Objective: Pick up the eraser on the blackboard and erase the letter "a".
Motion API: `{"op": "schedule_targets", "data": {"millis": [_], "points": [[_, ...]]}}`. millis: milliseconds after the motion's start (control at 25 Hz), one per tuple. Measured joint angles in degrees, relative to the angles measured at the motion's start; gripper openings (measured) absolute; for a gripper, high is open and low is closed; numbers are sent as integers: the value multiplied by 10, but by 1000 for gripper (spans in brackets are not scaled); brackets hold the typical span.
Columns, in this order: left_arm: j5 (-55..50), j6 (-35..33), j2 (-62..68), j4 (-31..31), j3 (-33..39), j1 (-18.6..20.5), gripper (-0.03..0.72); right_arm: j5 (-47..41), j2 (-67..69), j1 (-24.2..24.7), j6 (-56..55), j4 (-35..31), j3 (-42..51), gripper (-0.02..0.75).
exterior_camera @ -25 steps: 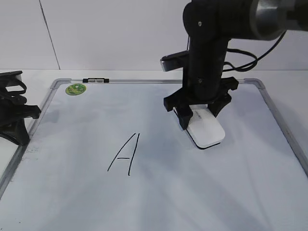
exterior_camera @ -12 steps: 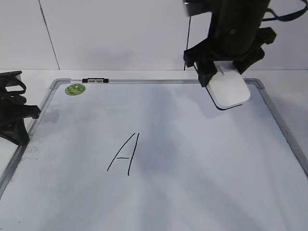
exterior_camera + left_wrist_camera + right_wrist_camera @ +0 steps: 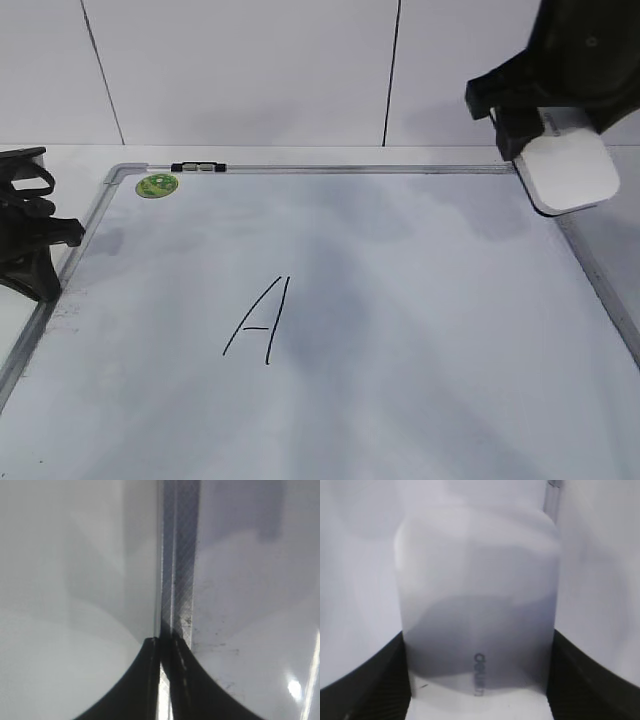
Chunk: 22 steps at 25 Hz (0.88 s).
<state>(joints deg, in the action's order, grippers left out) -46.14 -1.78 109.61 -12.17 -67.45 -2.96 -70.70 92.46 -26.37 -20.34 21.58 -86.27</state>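
Exterior view: the right gripper point(image 3: 560, 150) enters from the two o'clock corner of the frame and is clamped on the eraser point(image 3: 567, 172), a white oblong block with rounded corners. The eraser hangs in the air above the far right corner of the blackboard point(image 3: 330, 168), clear of the writing surface, its free end tilted toward the viewer.

Board surface: white, with a grey metal frame. A round green sticker point(image 3: 158, 185) sits near the eleven o'clock corner, and a small black clip point(image 3: 198, 167) rests on the top rail just beside it. A tall, angular capital "A" point(image 3: 258, 320) in thin black marker lies at about nine o'clock from the board's centre, well apart from the eraser. No lowercase letter can be made out on the board.

Left gripper point(image 3: 25, 235): parked at nine o'clock, over the board's left frame rail. Left wrist view: its two dark fingers point(image 3: 142, 680) are pressed together, with nothing between them, directly above the frame rail point(image 3: 177, 570).

Right wrist view: the eraser point(image 3: 477, 605) fills the centre, held at both sides by the dark fingers point(image 3: 365, 680); a small grey marking point(image 3: 478, 675) shows at six o'clock on its top face.
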Motion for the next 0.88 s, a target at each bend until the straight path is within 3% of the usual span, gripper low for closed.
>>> {"op": "schedule_targets", "data": {"millis": [360, 880], "points": [[0, -1, 0, -3, 0, 0, 21, -2, -39, 86, -2, 2, 45, 561], [0, -3, 0, -7, 0, 0, 29, -3, 4, 168, 67, -93, 48, 561]]}}
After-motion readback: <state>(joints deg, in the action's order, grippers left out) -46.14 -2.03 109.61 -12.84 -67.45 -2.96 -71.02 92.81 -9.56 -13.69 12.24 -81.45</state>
